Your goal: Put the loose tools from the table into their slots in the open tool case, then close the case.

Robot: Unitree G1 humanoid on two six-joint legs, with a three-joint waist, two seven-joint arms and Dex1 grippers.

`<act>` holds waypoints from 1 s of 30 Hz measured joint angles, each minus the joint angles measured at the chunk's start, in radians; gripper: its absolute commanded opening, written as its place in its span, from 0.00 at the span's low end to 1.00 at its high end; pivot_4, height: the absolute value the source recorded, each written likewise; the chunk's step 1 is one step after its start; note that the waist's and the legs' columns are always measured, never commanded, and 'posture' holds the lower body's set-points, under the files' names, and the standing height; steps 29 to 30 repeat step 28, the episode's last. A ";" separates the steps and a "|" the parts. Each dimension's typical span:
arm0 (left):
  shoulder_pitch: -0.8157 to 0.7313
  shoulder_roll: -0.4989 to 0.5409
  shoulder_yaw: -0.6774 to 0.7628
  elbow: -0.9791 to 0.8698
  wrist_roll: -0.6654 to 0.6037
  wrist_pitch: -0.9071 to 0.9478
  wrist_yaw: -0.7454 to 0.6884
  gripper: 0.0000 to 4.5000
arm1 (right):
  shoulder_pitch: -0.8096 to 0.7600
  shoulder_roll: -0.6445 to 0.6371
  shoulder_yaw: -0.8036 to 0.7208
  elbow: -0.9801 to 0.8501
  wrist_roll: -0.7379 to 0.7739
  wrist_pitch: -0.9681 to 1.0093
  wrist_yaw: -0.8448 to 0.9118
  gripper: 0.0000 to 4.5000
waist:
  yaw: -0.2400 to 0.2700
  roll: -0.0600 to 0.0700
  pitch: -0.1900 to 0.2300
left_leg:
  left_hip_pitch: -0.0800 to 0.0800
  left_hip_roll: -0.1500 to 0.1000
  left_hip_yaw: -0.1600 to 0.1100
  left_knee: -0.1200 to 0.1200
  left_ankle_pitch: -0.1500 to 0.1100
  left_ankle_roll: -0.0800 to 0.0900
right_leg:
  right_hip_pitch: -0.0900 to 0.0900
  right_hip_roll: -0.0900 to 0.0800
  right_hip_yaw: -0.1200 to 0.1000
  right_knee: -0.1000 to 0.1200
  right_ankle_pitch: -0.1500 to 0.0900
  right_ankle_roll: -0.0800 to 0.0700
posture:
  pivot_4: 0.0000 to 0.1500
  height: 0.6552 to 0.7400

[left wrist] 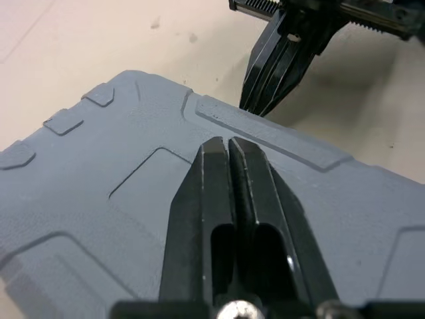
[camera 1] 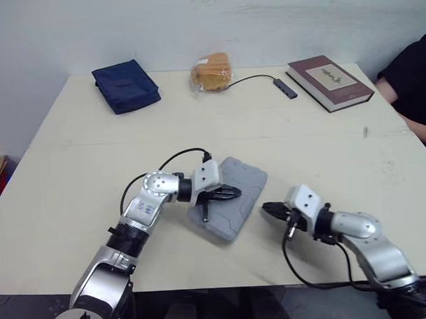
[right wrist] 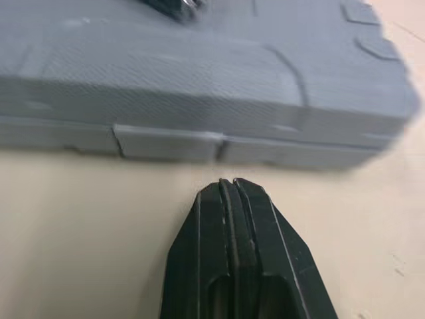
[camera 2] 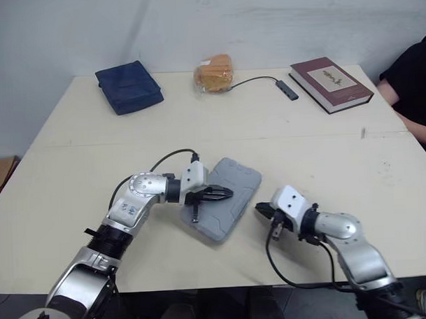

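Note:
The grey tool case (camera 1: pixel 235 190) lies closed near the table's front middle, its lid (left wrist: pixel 99 193) down. My left gripper (camera 1: pixel 233 192) is shut and rests on top of the lid, holding nothing. My right gripper (camera 1: pixel 268 209) is shut too, low over the table just right of the case, its tips pointing at the case's latch edge (right wrist: pixel 166 143) with a small gap between. The right gripper's black fingers (left wrist: pixel 265 73) also appear past the case in the left wrist view.
At the back of the table lie a dark blue pouch (camera 1: pixel 126 85), a bag of bread (camera 1: pixel 211 72), a small hub on a black cable (camera 1: pixel 287 87) and a maroon book (camera 1: pixel 329 82). A person's arm in a black sleeve (camera 1: pixel 409 75) rests at the right edge.

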 measured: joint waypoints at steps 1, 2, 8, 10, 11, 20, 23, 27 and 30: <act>0.008 0.014 0.019 0.003 -0.020 -0.022 -0.029 0.01 | 0.027 -0.034 -0.024 -0.017 0.022 0.000 0.034 0.00 | 0.000 0.001 0.002 | -0.001 0.000 0.000 0.000 0.000 0.000 | -0.001 0.000 0.000 0.000 0.000 0.000 | 1.00 1.00; 0.012 0.022 0.030 0.004 -0.025 -0.029 -0.039 0.01 | 0.036 -0.047 -0.032 -0.020 0.029 0.000 0.046 0.00 | -0.001 0.001 0.002 | -0.001 0.000 0.000 0.000 0.000 0.000 | -0.001 0.000 0.000 -0.001 0.000 0.000 | 1.00 1.00; 0.052 0.095 0.132 -0.024 -0.096 -0.015 -0.066 0.13 | 0.111 -0.121 -0.130 -0.053 0.073 -0.047 0.121 0.00 | 0.003 0.002 0.015 | -0.005 0.000 0.000 0.000 0.000 0.000 | -0.003 0.000 0.000 -0.001 0.000 0.001 | 1.00 1.00; 0.089 0.190 0.194 -0.062 -0.112 0.032 -0.066 0.31 | 0.145 -0.147 -0.230 -0.048 0.110 -0.082 0.151 0.15 | -0.002 0.003 0.018 | -0.007 0.000 0.001 0.000 0.000 0.000 | -0.007 0.000 0.001 -0.001 0.000 0.001 | 1.00 1.00; 0.116 0.244 0.226 -0.077 -0.112 0.051 -0.064 0.42 | 0.153 -0.156 -0.281 -0.042 0.129 -0.094 0.161 0.23 | -0.005 0.003 0.018 | -0.008 0.001 0.001 -0.001 0.000 -0.001 | -0.008 0.000 0.001 -0.001 0.000 0.001 | 1.00 1.00; 0.405 0.465 0.453 -0.192 -0.111 0.117 0.023 1.00 | 0.183 -0.249 -0.437 -0.002 0.169 -0.195 0.263 0.99 | 0.024 0.004 0.019 | -0.017 0.001 0.000 -0.001 -0.001 0.000 | -0.016 -0.002 -0.001 -0.003 0.001 0.001 | 1.00 1.00; 0.498 0.501 0.532 -0.240 -0.111 0.139 0.067 1.00 | 0.132 -0.277 -0.464 0.063 0.162 -0.220 0.266 0.99 | 0.022 0.005 0.020 | -0.017 0.001 0.001 -0.001 -0.001 0.001 | -0.016 -0.002 0.000 -0.003 0.001 0.001 | 1.00 1.00; 0.527 0.483 0.548 -0.276 -0.112 0.143 0.097 1.00 | 0.101 -0.293 -0.452 0.106 0.155 -0.248 0.285 0.99 | 0.027 0.005 0.020 | -0.017 0.001 -0.001 -0.002 -0.001 0.000 | -0.016 -0.002 -0.002 -0.003 0.001 0.000 | 1.00 1.00; 0.527 0.479 0.548 -0.280 -0.112 0.141 0.103 1.00 | 0.100 -0.293 -0.448 0.109 0.152 -0.250 0.289 0.99 | 0.027 0.005 0.020 | -0.017 0.001 -0.001 -0.002 -0.001 0.000 | -0.016 -0.002 -0.002 -0.003 0.001 0.000 | 1.00 1.00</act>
